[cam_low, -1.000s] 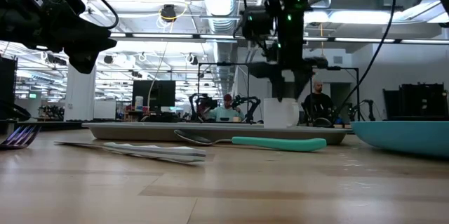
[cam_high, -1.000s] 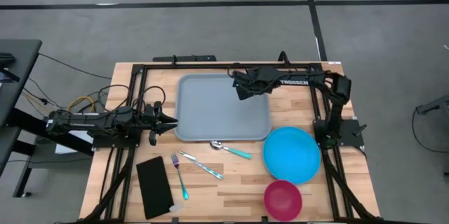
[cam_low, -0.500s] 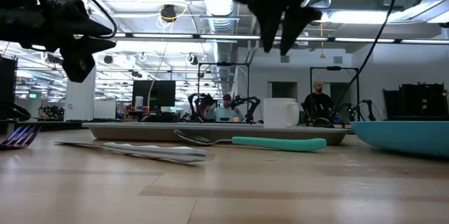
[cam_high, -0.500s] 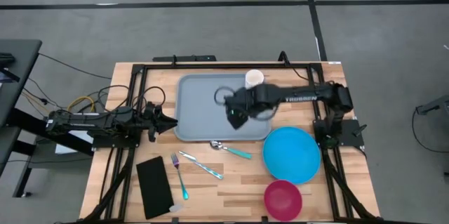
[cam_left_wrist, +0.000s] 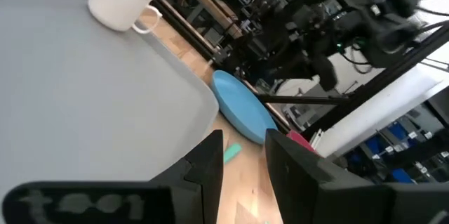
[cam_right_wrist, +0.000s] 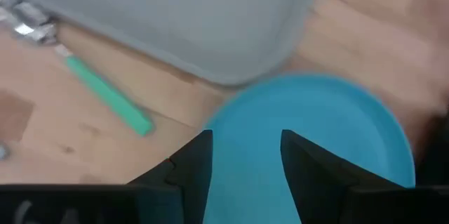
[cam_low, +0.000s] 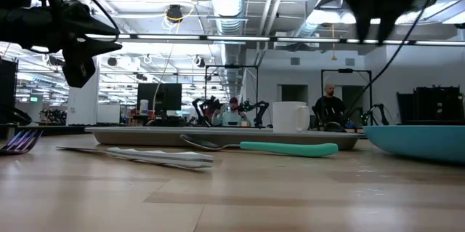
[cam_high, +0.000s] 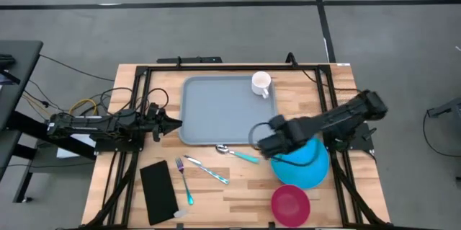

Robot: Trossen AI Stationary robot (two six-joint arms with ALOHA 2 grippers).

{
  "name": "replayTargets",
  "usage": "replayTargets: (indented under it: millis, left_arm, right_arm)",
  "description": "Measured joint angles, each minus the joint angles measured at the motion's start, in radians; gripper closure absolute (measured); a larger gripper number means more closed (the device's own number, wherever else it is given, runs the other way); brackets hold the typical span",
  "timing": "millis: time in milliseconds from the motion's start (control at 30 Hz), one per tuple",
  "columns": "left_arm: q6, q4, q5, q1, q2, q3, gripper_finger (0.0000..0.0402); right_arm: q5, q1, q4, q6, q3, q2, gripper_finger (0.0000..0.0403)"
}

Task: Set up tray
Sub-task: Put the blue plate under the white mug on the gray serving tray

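The grey-blue tray lies flat on the table's far middle part. A white mug stands upright in the tray's far right corner. The blue plate lies on the table right of the tray's near right corner. My right gripper hangs open above the plate's left rim, touching nothing. The right wrist view shows the tray's corner beyond the gripper. My left gripper waits open beside the tray's left edge, with its fingers pointing across the tray.
A spoon with a teal handle lies just near of the tray. A knife, a fork and a black napkin lie near left. A pink bowl sits by the near edge. People show in the room behind.
My right gripper has left the mug standing in the tray's far right corner. It rose and swept across the tray toward the table's near edge. It then moved right and now stands over the blue plate's left rim. The mug has stayed upright where it was.
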Motion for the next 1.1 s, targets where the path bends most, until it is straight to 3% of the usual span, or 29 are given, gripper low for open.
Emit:
replayTargets:
  millis: [267,533,767,1100]
  left_arm:
    - [0.013,0.015,-0.002,0.0,0.0,0.0,0.0306]
    - [0.008,0.019,-0.021,0.0,0.0,0.0,0.0306]
    - [0.023,0.002,-0.073,0.0,0.0,0.0,0.0306]
    - [0.022,0.0,-0.078,0.0,0.0,0.001,0.0306]
  right_arm:
    - [-0.019,0.161,0.174,0.507,-0.336,-0.275,0.0272]
    - [-0.172,0.361,0.096,0.797,-0.392,-0.316,0.0273]
    - [-0.237,0.455,0.138,0.874,-0.393,-0.227,0.0267]
    - [-0.183,0.347,0.325,0.813,-0.393,-0.171,0.027]
